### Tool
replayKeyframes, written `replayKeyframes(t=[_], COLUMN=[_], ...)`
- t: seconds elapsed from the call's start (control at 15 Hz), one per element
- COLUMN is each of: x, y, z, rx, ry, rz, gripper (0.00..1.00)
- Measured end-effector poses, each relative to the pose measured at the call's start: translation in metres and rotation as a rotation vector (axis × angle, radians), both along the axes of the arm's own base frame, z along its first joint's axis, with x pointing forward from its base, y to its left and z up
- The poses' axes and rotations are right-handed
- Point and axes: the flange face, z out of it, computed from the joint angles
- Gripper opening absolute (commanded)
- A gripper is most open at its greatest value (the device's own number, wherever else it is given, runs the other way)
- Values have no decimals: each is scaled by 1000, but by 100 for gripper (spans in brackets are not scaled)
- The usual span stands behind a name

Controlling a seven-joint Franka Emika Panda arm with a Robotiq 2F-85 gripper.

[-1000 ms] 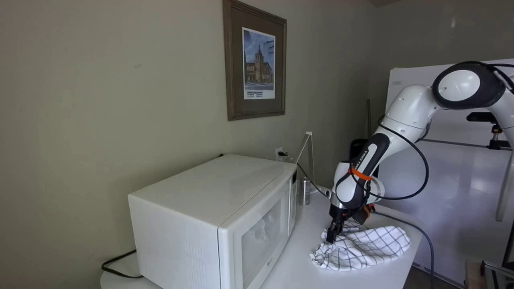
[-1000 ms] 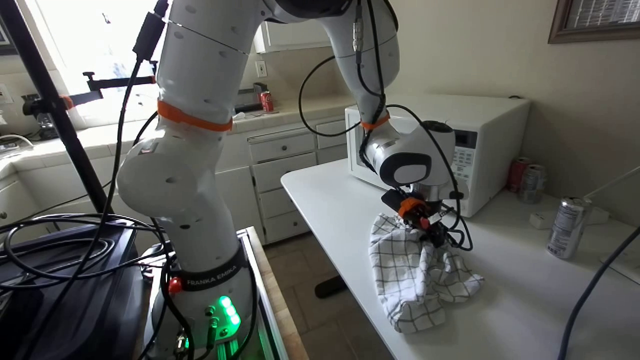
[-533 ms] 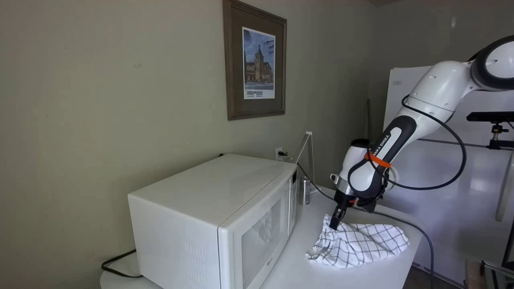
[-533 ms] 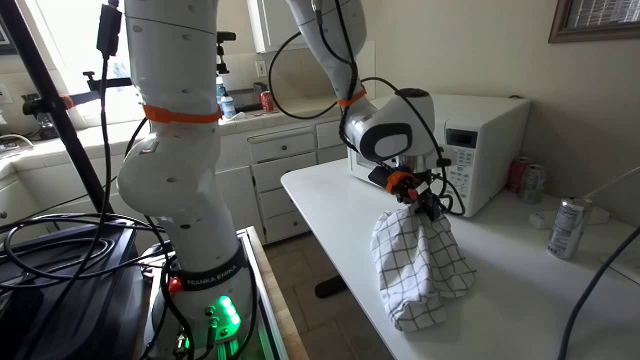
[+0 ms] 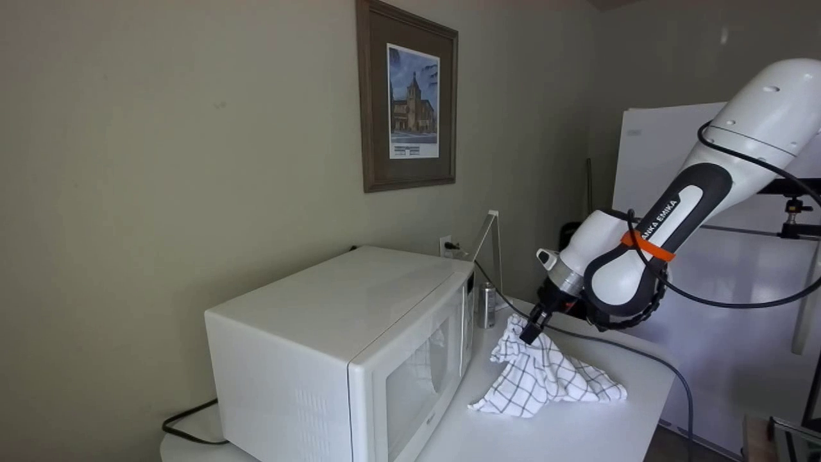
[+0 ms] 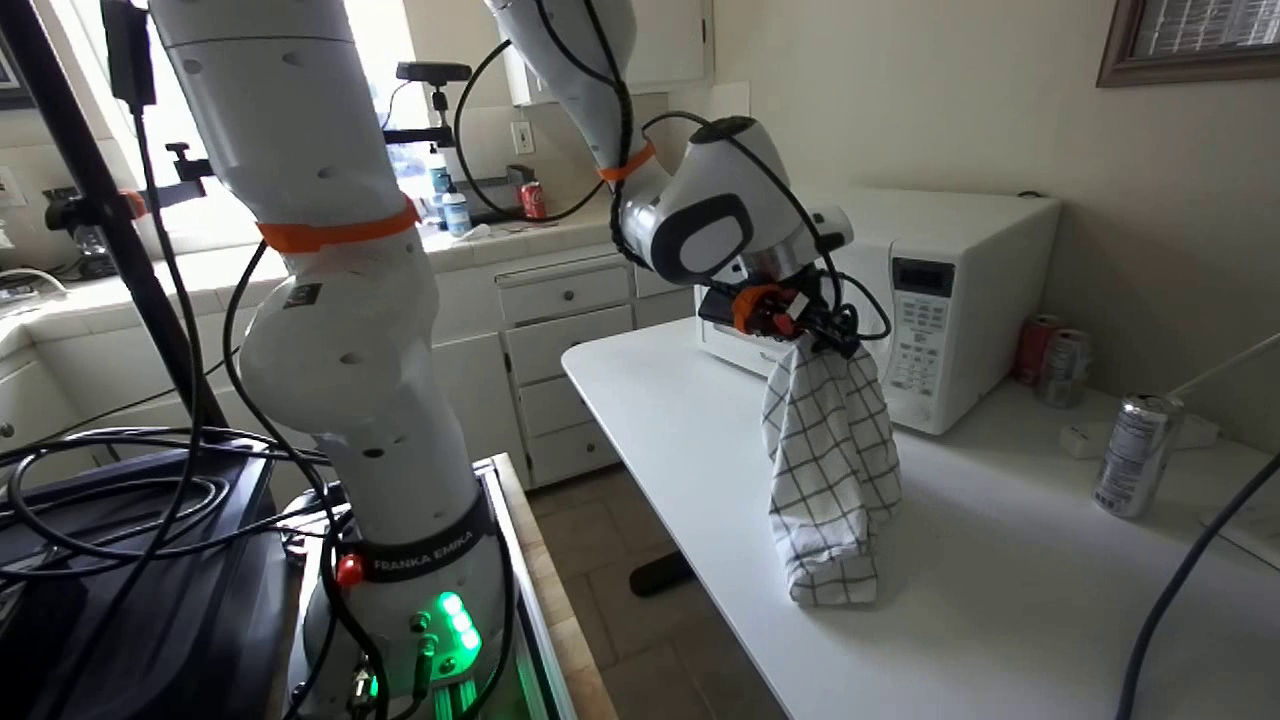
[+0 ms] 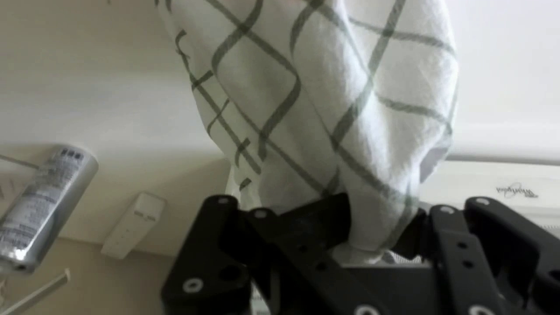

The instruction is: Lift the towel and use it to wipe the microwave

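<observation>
The towel is white with a dark check. It hangs bunched from my gripper in both exterior views (image 5: 542, 378) (image 6: 830, 480) and fills the upper middle of the wrist view (image 7: 323, 96). My gripper (image 5: 531, 332) is shut on an upper fold of it; in the wrist view the gripper (image 7: 379, 223) has cloth pinched between its two fingers. The lower end of the towel appears to rest on the table. The white microwave (image 5: 333, 301) stands beside the gripper, its door facing the table's open side; it also shows behind the gripper (image 6: 985, 230) and at the wrist view's right edge (image 7: 477, 179).
A silver can (image 6: 1138, 455) stands on the white table (image 6: 1000, 620) near the wall, by a small white box (image 7: 133, 225). A red can (image 6: 1035, 348) and another silver can (image 6: 1064, 368) stand beside the microwave. A dark cable (image 5: 616, 343) crosses the table.
My gripper has risen and tilted, drawing the towel up with it. The towel went from a heap on the table to hanging in folds, and moved nearer the microwave.
</observation>
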Motion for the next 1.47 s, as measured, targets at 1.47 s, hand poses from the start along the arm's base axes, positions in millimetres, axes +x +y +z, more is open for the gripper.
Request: replayKeyframes(t=[1.47], x=[-2], y=[67], z=[84], rx=[-143], ry=[-589], rz=[237], gripper=[0])
